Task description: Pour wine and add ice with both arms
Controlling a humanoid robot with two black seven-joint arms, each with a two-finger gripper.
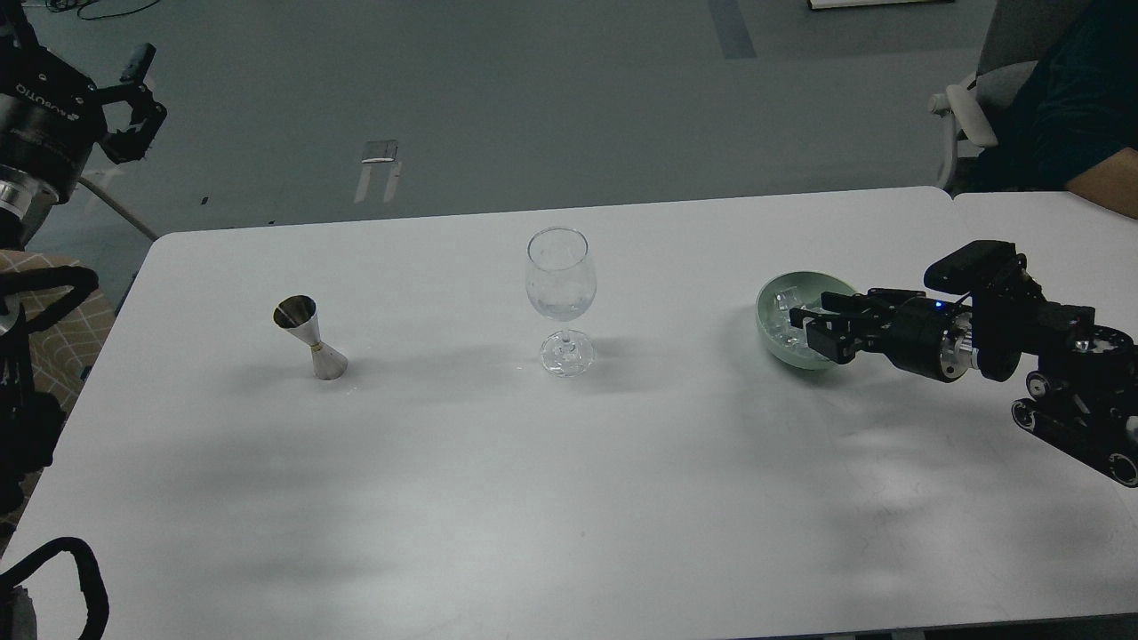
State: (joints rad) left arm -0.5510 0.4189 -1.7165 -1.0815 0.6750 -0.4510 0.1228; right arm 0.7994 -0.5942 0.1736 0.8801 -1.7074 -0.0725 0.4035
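Reaching across the white table (569,498) from its own right side, the robot's right gripper (813,322) hangs over the near rim of a green bowl (766,313), its jaws parted and nothing visibly between them. The ice (787,304), a heap of clear cubes too blurred to count, lies inside that bowl, just beyond and to the left of the fingertips, so the next reach looks to be a short one, forward and down. The gripper's long axis slants downward, pointing left toward the bowl. Well apart, the left gripper (133,98) hovers off the table's far left corner, jaws spread and empty. One wine glass (560,298) stands upright at centre, one steel jigger (311,340) to its left, one bowl to its right.
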